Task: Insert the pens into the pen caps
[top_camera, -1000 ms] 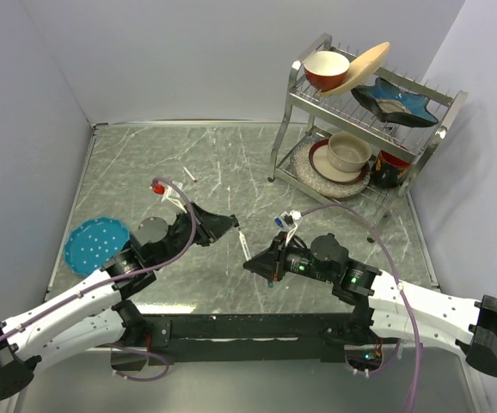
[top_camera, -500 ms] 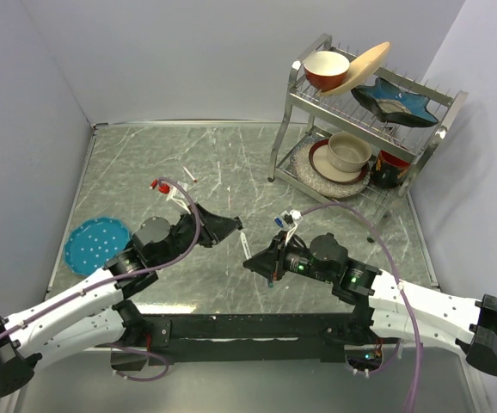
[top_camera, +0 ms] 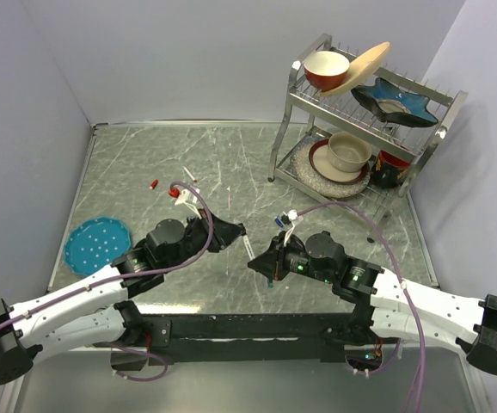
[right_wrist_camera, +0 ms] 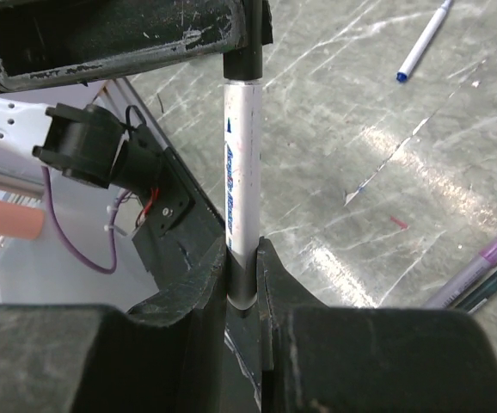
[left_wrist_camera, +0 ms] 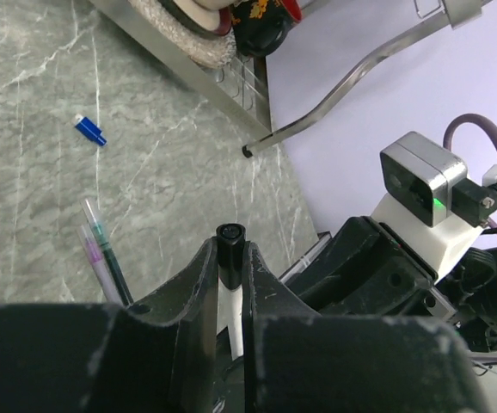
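Pen (right_wrist_camera: 242, 172) | white barrel pinched in right gripper (right_wrist_camera: 242, 262), above table (top_camera: 231, 155) toward its near edge | black cap (left_wrist_camera: 230, 233) clamped by left gripper (left_wrist_camera: 230, 254), meeting pen's end (depth unclear) | risk: off-axis push jams cap, barrel slips.

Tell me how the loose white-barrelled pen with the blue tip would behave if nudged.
The white-barrelled pen with the blue tip looks round and slim, lying flat on the smooth marbled tabletop, so a sideways nudge would probably roll it. It seems a stiff, light plastic tube, likely to stay straight when gripped.
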Robot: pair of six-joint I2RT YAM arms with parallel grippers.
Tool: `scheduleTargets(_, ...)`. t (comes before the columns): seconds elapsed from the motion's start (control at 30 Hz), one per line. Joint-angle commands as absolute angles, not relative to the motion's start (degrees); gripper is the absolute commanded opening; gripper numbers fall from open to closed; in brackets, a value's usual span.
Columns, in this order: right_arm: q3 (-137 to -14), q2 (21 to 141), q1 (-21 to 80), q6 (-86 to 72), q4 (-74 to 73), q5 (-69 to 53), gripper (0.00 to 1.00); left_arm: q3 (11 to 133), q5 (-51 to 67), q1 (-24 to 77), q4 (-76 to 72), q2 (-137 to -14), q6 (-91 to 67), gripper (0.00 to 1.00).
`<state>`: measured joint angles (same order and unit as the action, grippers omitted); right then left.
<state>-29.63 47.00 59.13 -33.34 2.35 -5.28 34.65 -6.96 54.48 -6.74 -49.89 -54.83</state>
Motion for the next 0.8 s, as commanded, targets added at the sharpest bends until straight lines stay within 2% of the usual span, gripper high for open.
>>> scheduleTargets(0.0, -33.6, 46.1, 59.0, -32.0, 7.8, 1.2, 0.0, 35.9, -5.0, 55.6, -2.2, -49.8, -54.4, 0.01)
scheduleTargets(0.13, -33.2, 46.1, 59.0, -32.0, 8.1, 1.4, 0.0, 35.6, -7.3, 55.7, -1.2, -48.6, -55.3, 0.01)
scheduleTargets(0.4, -34.3, 48.9, 59.0, -31.5, 10.0, 1.1, 0.0, 30.8, 0.8, 55.8, -10.7, -47.0, -57.0, 0.03)
scheduleTargets(0.5, -33.7, 48.9, 59.0, -31.6, 11.2, 0.2, 0.0, 29.7, 0.9, 55.8, -12.1, -45.1, -57.2, 0.16)
scheduleTargets(0.53, -33.5, 48.8, 58.9, -31.5, 11.2, 0.2, 0.0, 29.7, 0.4, 55.7, -11.6, -43.8, -57.2, 0.25)
scheduleTargets(0.63, -32.7, 48.3, 59.0, -31.6, 11.4, -1.9, 0.0, 31.1, -2.3, 55.7, -9.7, -41.3, -56.7, 0.46)
scheduleTargets(0.77, -32.3, 47.3, 59.1, -31.7, 10.6, -3.1, 0.0, 33.9, -5.7, 55.8, -4.5, -39.1, -54.5, 0.56)
